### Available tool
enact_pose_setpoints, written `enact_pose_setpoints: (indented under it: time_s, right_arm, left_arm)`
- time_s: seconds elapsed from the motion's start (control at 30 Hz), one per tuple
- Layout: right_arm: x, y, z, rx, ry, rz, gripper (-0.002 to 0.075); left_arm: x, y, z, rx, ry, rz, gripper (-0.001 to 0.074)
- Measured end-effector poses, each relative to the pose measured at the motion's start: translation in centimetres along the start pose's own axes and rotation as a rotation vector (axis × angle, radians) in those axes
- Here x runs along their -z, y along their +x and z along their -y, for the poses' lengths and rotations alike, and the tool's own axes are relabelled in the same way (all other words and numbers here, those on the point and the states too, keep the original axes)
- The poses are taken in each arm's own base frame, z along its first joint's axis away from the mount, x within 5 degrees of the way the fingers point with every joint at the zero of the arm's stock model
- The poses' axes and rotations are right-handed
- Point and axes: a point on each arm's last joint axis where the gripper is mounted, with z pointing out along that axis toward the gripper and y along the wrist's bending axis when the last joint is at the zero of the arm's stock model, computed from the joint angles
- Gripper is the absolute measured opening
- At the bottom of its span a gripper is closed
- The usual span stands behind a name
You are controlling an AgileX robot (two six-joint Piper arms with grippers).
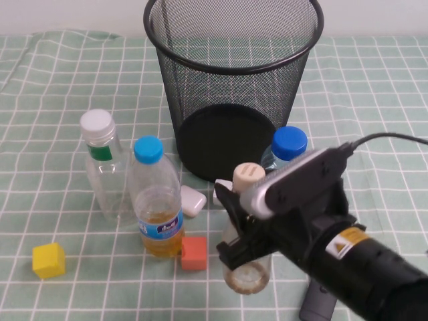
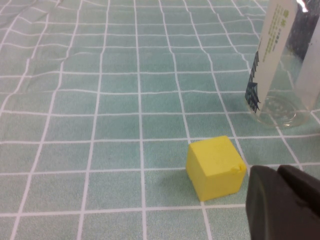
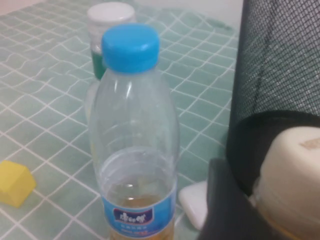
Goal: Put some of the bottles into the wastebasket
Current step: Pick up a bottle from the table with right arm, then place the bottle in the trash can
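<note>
The black mesh wastebasket (image 1: pixel 234 80) stands at the back centre. My right gripper (image 1: pixel 235 226) is in front of it, shut on the slim bottle with the beige cap (image 1: pixel 249 175). In the right wrist view the cap (image 3: pixel 295 175) sits beside a dark finger (image 3: pixel 225 210). The bottle with the white cap and green neck band (image 1: pixel 103 167) stands upright at the left and also shows in the right wrist view (image 3: pixel 107 30). My left gripper (image 2: pixel 282 200) is out of the high view. Its dark fingers are together and empty, just beside a yellow cube (image 2: pixel 215 167).
A blue-capped bottle of yellow liquid (image 1: pixel 155 200) stands between the two task bottles. Another blue-capped bottle (image 1: pixel 287 147) stands in front of the basket's right side. A yellow cube (image 1: pixel 49 259), a red cube (image 1: pixel 194 253) and a small white object (image 1: pixel 192 200) lie on the checked cloth.
</note>
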Motion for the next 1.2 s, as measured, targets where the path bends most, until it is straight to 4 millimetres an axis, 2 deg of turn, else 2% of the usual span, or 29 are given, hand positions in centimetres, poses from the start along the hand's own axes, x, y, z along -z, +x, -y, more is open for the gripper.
enact_pose_setpoints:
  time_s: [0.17,0.37,0.57,0.73,0.83,1.03,1.2]
  right_arm:
    - [1.2,-2.8,0.5,-0.047,0.039,-0.069,0.0293]
    - [1.9,-5.2,0.1,-0.067,-0.021,-0.035,0.0293]
    - [1.6,-5.7,0.2,-0.128,-0.073,-0.033,0.0293]
    - [0.9,-5.2,1.9,-0.286,-0.152,-0.135,0.0293]
    - [0.6,-6.2,2.7,-0.334,-0.185,-0.183,0.0293]
    - [0.9,-10.8,4.0,-0.293,-0.21,-0.196,0.0293]
    - [1.3,-15.6,5.2,-0.206,-0.17,-0.147,0.0293]
  left_arm:
    - [0.0,0.0,0.0,0.0,0.0,0.0,-0.0006]
    - [0.0,0.0,0.0,0.0,0.0,0.0,-0.0006]
    - [0.0,0.0,0.0,0.0,0.0,0.0,-0.0006]
    - [0.0,0.0,0.0,0.0,0.0,0.0,-0.0006]
    - [0.0,0.0,0.0,0.0,0.0,0.0,-0.0006]
    - [0.0,0.0,0.0,0.0,0.0,0.0,-0.0006]
    - [0.0,0.0,0.0,0.0,0.0,0.0,-0.0006]
